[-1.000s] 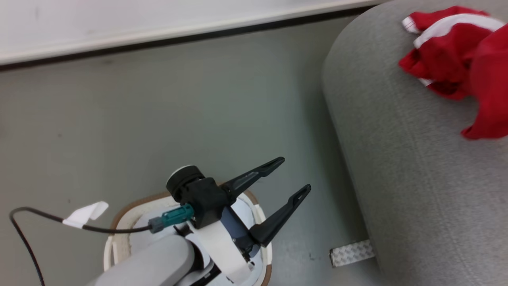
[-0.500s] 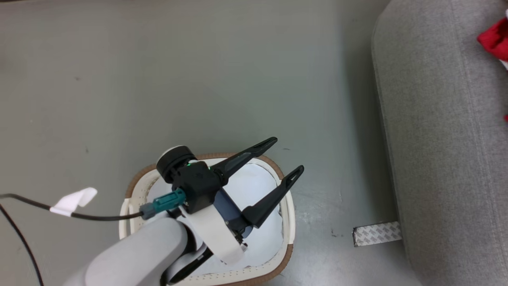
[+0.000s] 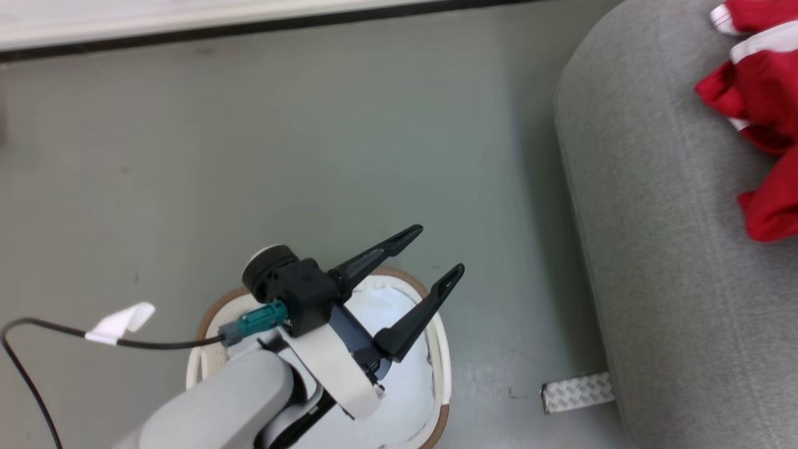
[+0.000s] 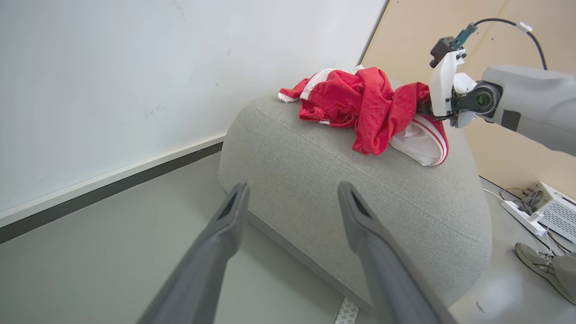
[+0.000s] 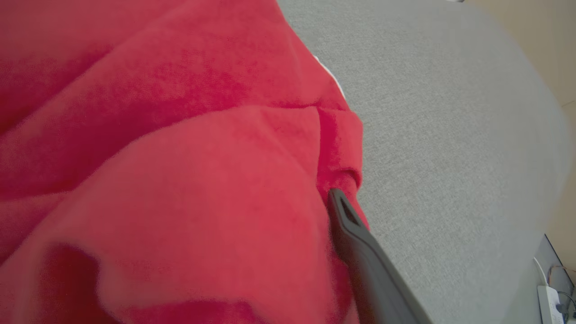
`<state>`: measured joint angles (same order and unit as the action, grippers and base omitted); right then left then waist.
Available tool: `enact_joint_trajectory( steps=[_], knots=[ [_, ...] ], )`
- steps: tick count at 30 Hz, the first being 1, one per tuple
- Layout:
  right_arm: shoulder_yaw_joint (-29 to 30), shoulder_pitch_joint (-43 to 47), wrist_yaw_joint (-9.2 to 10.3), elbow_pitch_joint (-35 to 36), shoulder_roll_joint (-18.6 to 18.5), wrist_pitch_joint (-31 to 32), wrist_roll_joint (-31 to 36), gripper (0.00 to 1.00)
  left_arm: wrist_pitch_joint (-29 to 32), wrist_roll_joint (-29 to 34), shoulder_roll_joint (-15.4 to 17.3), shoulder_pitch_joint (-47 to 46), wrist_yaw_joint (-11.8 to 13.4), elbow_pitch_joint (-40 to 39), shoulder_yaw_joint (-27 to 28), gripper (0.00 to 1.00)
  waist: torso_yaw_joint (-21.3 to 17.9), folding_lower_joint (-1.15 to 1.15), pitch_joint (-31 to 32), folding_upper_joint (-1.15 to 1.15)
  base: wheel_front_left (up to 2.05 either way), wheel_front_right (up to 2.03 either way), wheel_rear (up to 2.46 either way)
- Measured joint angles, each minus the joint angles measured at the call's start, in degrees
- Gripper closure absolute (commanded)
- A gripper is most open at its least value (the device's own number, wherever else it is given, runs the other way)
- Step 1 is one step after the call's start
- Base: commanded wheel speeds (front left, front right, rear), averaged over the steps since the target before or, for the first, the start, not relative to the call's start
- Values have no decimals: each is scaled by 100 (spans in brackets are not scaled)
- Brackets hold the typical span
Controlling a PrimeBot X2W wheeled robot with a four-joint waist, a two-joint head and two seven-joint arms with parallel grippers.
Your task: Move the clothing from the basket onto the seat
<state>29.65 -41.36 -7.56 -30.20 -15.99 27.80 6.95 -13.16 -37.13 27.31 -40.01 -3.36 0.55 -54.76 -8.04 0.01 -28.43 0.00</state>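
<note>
Two arms in quite different poses on my screens. From the head camera, my left gripper hangs over the basket, forearm coming up from the lower left and fingers slanting up and to the right past the brown rim. Its jaws are spread wide with nothing between them, and they touch nothing. The left wrist camera agrees: both fingers stand well apart in the air, aimed at the rounded flank of the seat across a stretch of grey floor.

My right arm reaches in from the side at seat-top height, and the right gripper is pushed into the clothing. In its own wrist camera I see one dark finger lying along the edge of a red fold, touching it, with grey upholstery to its other side. The second finger is buried under the fabric, but the jaws are not pinching cloth, merely spread inside it.

All the red garments I can see lie heaped on top of the seat near the wall side, white trim showing at the edges. The basket stands on the floor near the seat, not touching it. A strip of patterned tape lies on the floor at the seat's base.
</note>
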Motion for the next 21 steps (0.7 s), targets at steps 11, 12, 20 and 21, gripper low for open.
enact_joint_trajectory(
  steps=[11, 12, 20, 21],
  knots=[
    [-1613, 737, 0, 519, -450, 481, -940, 0, -113, -333, -119, 710, 326, 190, 130, 0, -272, -1, 1118, 0, 0, 0, 0],
    [-1752, 785, 0, 648, -542, 435, -1046, 0, -124, -360, -116, 771, 355, 199, 174, 0, -296, -1, 1229, 0, 0, 0, 0],
    [-2476, 1241, 1, 1792, -768, 223, -2040, 0, -165, -548, -20, 1318, 756, 178, 673, 0, -379, -2, 2071, 0, 0, 0, 0],
    [-2496, 1312, 1, 1960, -724, 154, -2138, 0, -182, -549, 9, 1374, 814, 156, 739, 0, -368, -2, 2156, 0, 0, 0, 0]
  ],
)
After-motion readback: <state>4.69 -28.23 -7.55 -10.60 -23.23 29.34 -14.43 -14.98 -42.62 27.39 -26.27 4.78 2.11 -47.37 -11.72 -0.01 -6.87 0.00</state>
